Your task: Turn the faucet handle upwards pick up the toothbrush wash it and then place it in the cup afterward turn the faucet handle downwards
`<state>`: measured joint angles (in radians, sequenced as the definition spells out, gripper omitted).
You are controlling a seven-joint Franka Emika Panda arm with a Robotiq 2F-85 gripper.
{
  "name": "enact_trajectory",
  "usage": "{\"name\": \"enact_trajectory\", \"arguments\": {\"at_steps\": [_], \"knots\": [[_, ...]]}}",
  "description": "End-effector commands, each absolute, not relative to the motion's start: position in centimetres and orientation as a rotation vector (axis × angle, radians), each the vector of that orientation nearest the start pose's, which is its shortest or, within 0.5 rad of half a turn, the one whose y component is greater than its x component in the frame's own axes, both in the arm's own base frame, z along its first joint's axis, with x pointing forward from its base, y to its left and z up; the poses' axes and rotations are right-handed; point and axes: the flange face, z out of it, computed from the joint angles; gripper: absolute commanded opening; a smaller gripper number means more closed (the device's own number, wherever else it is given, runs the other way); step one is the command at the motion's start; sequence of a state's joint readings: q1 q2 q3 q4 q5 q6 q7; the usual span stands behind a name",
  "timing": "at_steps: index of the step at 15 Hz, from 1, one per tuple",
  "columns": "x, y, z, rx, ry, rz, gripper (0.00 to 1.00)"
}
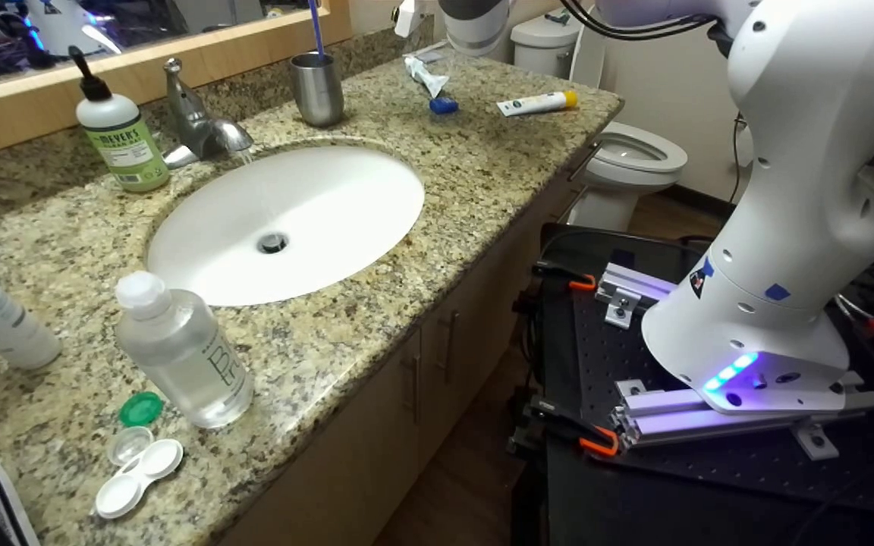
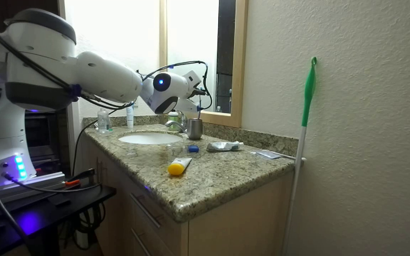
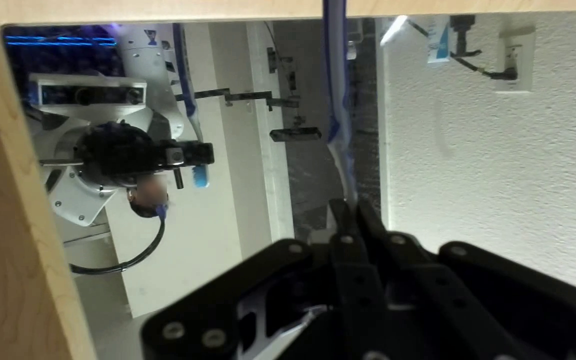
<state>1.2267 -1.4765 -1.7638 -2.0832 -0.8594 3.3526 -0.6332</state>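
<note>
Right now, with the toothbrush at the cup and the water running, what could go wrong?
The tool grips the toothbrush, which rises well above the cup; a sideways tug might tip the cup. The tool also points toward the mirror and could bump it if pushed forward. Finally, water is running; if the faucet handle isn't turned down, it may run on.

Water (image 1: 246, 157) runs from the bathrm. faucet (image 1: 205, 135), handle (image 1: 177, 86) pointing up, into the wht. basin (image 1: 353, 220) before me; a purple toothbrush (image 1: 317, 30) reaches down to the mouth of the grey cup (image 1: 319, 95). Soap btl. (image 1: 124, 144) w/ blk. pump (image 1: 91, 80) stands just beside the faucet.
</note>
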Motion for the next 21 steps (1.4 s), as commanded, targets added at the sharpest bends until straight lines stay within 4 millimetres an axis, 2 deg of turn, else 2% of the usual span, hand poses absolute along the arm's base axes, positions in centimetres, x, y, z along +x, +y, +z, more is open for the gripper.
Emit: {"name": "enact_trajectory", "arguments": {"at_steps": [1, 7, 16, 20, 21], "knots": [[46.2, -42.3, 32.0, -2.284, 0.084, -2.127, 0.01], [46.4, -41.9, 31.6, -2.289, 0.084, -2.06, 0.01], [46.6, -39.1, 30.7, -2.257, 0.096, -1.89, 0.01], [47.0, -38.8, 31.1, -2.263, 0.055, -1.903, 0.01], [46.9, -39.3, 31.1, -2.263, 0.072, -1.917, 0.28]]}}
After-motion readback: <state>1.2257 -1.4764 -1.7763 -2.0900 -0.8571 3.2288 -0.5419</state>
